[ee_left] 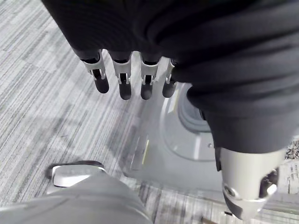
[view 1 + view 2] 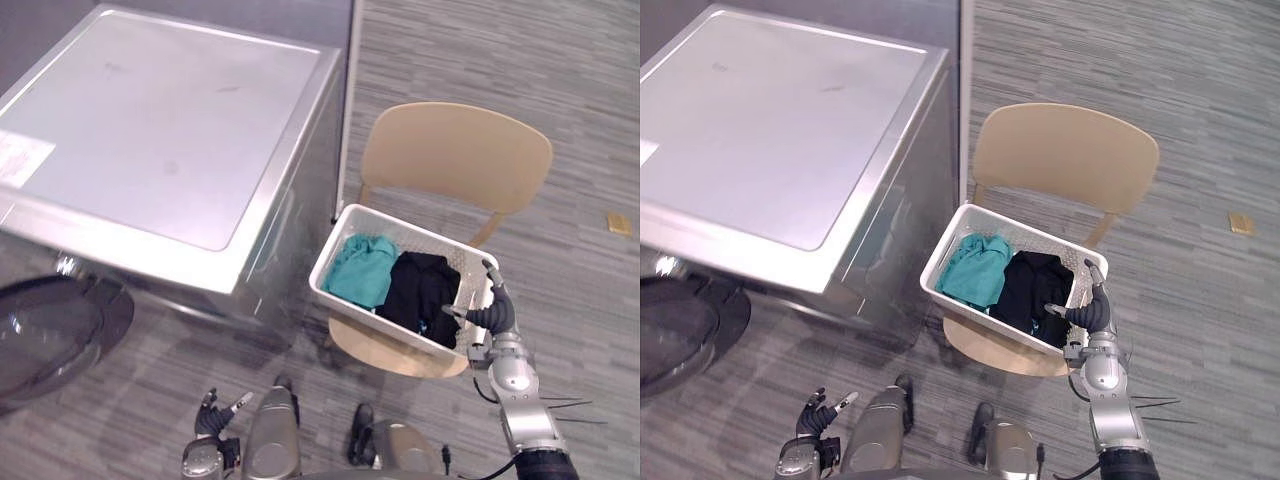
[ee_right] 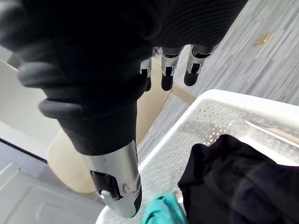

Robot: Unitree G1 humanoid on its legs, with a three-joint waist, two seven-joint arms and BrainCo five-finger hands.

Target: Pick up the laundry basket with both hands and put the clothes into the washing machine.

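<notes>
At the lower left of the eye views the left hand [image 2: 212,418] hangs low, its fingers [image 1: 122,86] relaxed and holding nothing. At the lower right, the right hand [image 2: 487,302] is up at the right short end of the laundry basket [image 2: 385,322], fingers straight and thumb spread wide over the rim, not yet closed on it. The basket sits on the seat of a tan chair [image 2: 455,155], with a teal garment [image 2: 360,268] and a black garment [image 2: 420,288] inside. Its long axis runs left to right across the frame, so the free left end lies up and right of the left hand, well apart. The washing machine [image 2: 160,130] fills the upper left, its door [image 2: 50,325] swung out.
</notes>
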